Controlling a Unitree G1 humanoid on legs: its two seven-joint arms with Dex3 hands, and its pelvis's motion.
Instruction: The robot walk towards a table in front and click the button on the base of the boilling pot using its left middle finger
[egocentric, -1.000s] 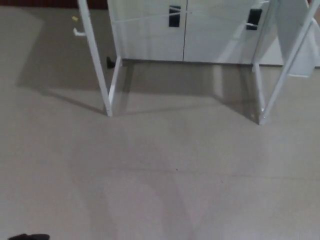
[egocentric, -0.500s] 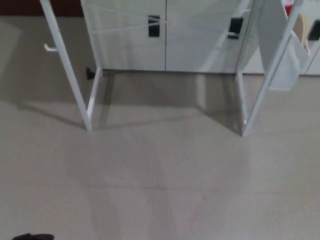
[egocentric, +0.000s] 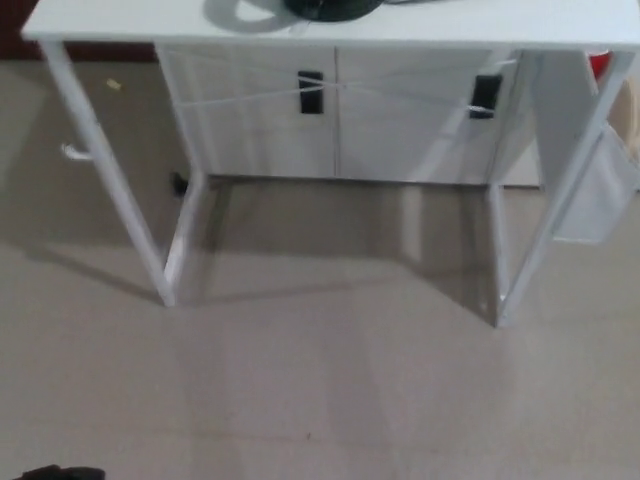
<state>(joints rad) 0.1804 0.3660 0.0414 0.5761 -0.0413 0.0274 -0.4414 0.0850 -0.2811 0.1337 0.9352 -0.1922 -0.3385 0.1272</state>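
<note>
Looking down from the head view, we record a white table (egocentric: 150, 20) standing ahead on a pale grey floor (egocentric: 330, 380), its top running left to right across the upper edge of the frame. Four slanted white legs carry it; the near left leg (egocentric: 110, 180) and near right leg (egocentric: 555, 200) both meet the floor well short of the cabinet behind. On the tabletop, near its middle and cut off by the top edge, we note the dark round base of the boiling pot (egocentric: 335, 8). Only its lower rim shows, so we cannot tell which way it faces, where its long axis lies, or where the button sits. A white cabinet (egocentric: 340, 120) stands behind the table, with two black handles (egocentric: 311, 91) on its doors. At the bottom left corner the black tip of the left hand enters the frame. Only the tip of the left hand and nothing of the right hand appears, so we cannot report their fingers
</note>
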